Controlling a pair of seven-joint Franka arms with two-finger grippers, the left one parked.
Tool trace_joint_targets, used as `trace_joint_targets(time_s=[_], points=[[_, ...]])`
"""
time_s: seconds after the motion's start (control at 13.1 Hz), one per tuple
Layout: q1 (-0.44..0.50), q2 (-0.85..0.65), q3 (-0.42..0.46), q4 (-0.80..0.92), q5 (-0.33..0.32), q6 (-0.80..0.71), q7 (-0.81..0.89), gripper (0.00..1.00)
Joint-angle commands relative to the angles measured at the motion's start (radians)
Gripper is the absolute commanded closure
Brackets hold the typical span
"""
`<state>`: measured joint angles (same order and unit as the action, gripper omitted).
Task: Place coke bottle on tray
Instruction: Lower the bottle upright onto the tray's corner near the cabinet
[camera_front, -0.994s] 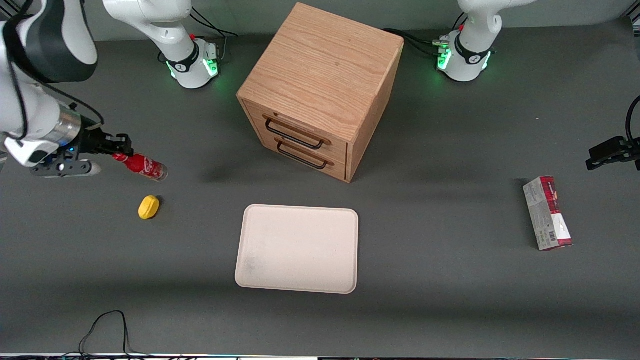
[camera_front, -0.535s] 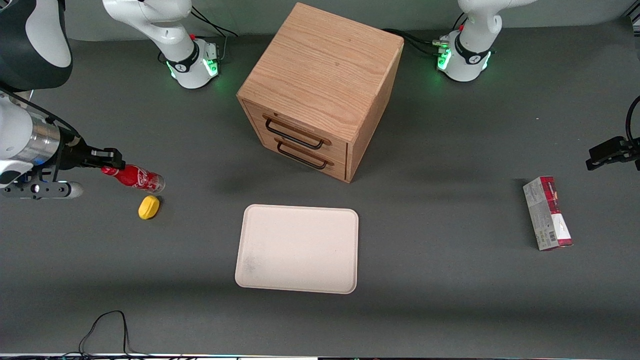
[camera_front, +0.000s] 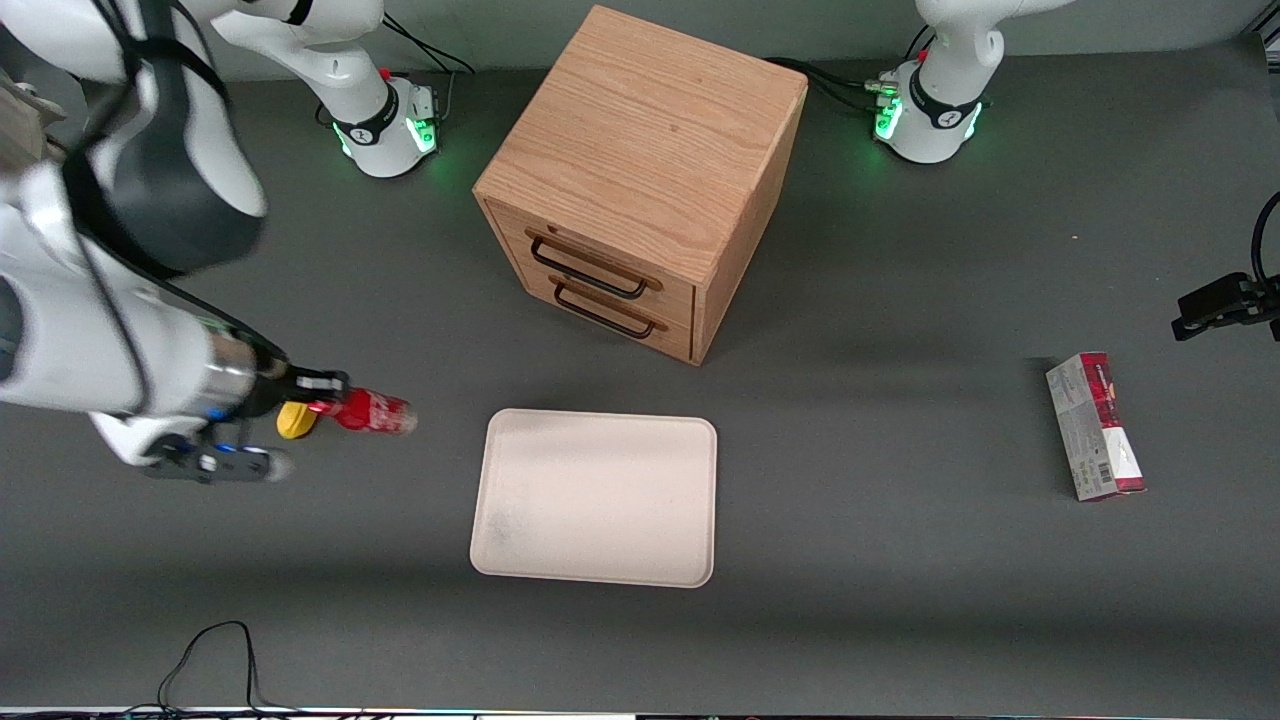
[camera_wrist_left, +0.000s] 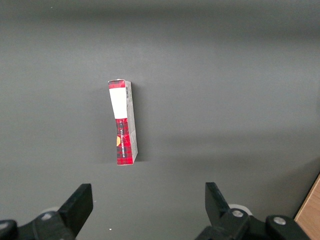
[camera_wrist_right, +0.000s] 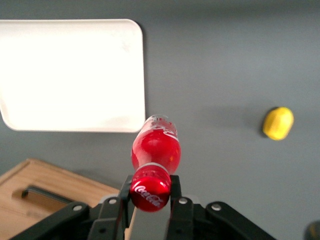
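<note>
Your gripper (camera_front: 322, 383) was clamped on the slim glossy red coke bottle (camera_front: 372, 412) at its cap.
It hung at mid-left of the front view, near the matte cream rounded-corner tray (camera_front: 596, 496) on the dark grey table (camera_front: 900, 560).

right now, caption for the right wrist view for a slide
Gripper holds the coke bottle by its neck above the table, beside the tray.

Dark grey table (camera_front: 900, 600) carries: tray (camera_front: 595, 497), wooden drawer cabinet (camera_front: 640, 180), yellow lemon (camera_front: 292, 422), carton box (camera_front: 1094, 426).
</note>
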<state>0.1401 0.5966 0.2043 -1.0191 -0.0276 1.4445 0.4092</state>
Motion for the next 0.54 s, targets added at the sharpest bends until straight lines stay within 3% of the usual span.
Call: trace_joint_targets(time_s=[0.0, 0.46], points=[[0.067, 0.118, 0.001, 0.113, -0.029, 0.087, 0.152, 0.96], [0.133, 0.244, -0.008, 0.114, -0.044, 0.263, 0.267, 0.96]])
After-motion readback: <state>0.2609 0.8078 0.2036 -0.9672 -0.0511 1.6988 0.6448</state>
